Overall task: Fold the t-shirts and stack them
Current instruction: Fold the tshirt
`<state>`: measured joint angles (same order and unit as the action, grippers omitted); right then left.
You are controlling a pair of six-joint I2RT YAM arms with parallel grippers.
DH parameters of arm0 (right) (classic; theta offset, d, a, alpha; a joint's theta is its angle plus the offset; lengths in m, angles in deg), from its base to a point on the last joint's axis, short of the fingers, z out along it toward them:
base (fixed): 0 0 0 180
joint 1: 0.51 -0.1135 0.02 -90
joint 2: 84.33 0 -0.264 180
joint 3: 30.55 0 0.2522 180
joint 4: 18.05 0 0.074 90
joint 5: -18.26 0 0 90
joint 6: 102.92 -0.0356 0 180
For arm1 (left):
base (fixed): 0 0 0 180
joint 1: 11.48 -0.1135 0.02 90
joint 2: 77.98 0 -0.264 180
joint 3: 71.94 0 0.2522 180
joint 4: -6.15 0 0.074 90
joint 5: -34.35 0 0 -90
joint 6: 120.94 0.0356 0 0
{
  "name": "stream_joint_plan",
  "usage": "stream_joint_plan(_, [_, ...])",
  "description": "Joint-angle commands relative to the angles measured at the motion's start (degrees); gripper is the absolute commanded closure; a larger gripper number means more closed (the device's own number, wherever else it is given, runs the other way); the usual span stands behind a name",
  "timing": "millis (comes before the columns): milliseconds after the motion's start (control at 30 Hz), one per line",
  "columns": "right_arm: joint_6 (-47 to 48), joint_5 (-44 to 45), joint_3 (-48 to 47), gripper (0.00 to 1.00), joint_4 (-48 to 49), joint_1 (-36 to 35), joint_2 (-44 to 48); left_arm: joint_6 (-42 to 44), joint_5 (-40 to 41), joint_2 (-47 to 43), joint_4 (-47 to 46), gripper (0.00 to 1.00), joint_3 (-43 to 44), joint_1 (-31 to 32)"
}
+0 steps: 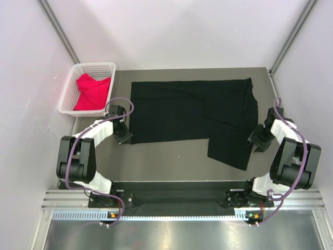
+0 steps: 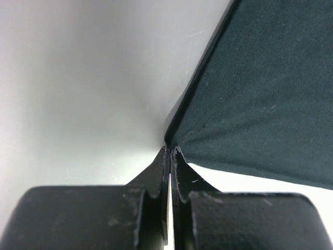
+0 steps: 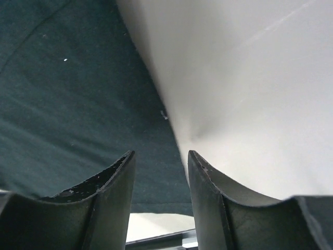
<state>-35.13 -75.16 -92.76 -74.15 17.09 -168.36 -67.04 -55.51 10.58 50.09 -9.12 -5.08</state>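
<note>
Black t-shirt (image 1: 192, 112) lies spread flat across the grey bench (image 1: 171, 156), with one section reaching toward the near right. I see my left end effector (image 2: 170, 148) pinched fully closed on the shirt's near-left corner, the cloth fanning out from its tips. My right end effector (image 3: 158, 156) has its jaws apart and grips nothing, sitting at the shirt's right edge. The red-pink t-shirt (image 1: 92, 92) sits crumpled in the white basket (image 1: 96, 65), far left
</note>
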Motion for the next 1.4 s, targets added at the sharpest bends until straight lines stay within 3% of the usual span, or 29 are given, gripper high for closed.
stream_joint_plan(0, [1.6, 2.3, 0.0, 0.55, 2.0, -0.5, -0.5, -0.2, 1.7, -1.8, 0.4, 1.00, -0.5, -0.3])
stream_joint_plan(500, [0.4, 2.6, 3.8, 0.63, 6.4, -1.7, -3.7, -0.9, 1.7, -1.9, 0.7, 1.00, -0.4, -0.3])
stream_joint_plan(567, [0.2, 2.6, 4.1, 0.71, 6.5, -1.7, -4.7, -0.9, 1.6, -1.6, 0.7, 1.00, -0.2, -0.2])
stream_joint_plan(633, [-0.5, 2.2, 4.1, 0.86, 6.7, -1.6, -5.4, -1.0, 1.6, -1.5, 0.7, 1.00, -0.2, -0.3])
stream_joint_plan(900, [-1.2, -0.1, 3.4, 0.99, 9.7, -1.4, -5.0, -0.6, 2.3, -1.5, 0.9, 1.00, 0.2, -0.3])
stream_joint_plan(1100, [-1.0, 1.0, 2.4, 1.00, 8.8, -1.0, -4.9, -0.5, 2.8, -1.5, 1.8, 1.00, 1.2, -0.3])
stream_joint_plan(1367, [0.7, 0.1, 2.7, 1.00, 4.4, 1.5, 5.9, 0.4, 3.9, -3.9, 3.0, 1.00, 1.3, -0.3])
